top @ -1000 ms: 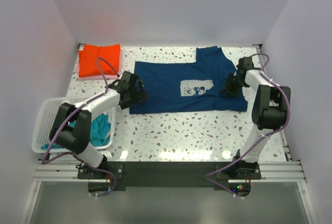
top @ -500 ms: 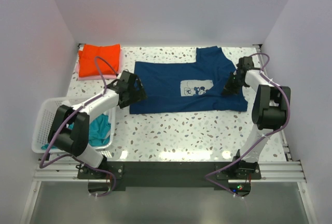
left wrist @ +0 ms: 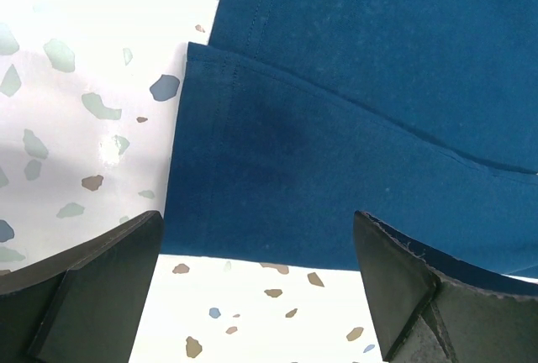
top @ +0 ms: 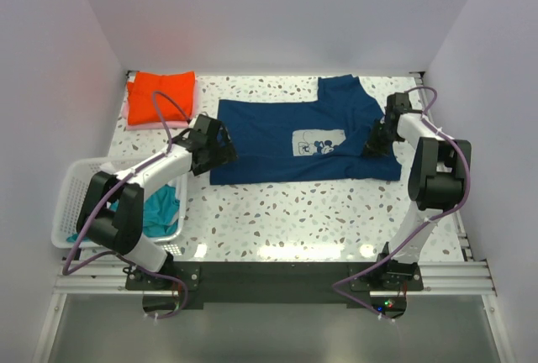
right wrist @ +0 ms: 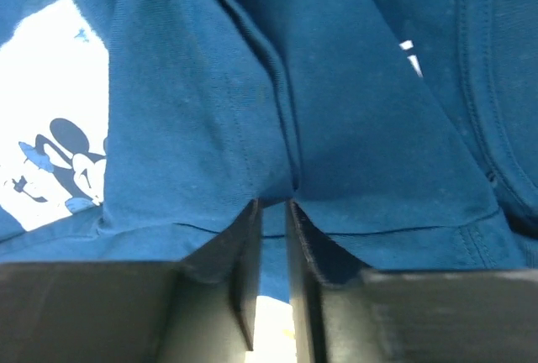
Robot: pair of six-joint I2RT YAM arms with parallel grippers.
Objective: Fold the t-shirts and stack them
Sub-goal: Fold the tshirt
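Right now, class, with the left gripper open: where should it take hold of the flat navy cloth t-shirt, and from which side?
Take the stitched hem edge at the left end of the navy cloth t-shirt, where the cloth lies doubled. Come from above on the left side: the shirt lies flat, so the left gripper's open fingers would likely straddle that edge and pinch.

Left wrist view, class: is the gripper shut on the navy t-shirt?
No, the left gripper stands wide open over the hem of the navy t-shirt, with nothing clamped between its fingers.
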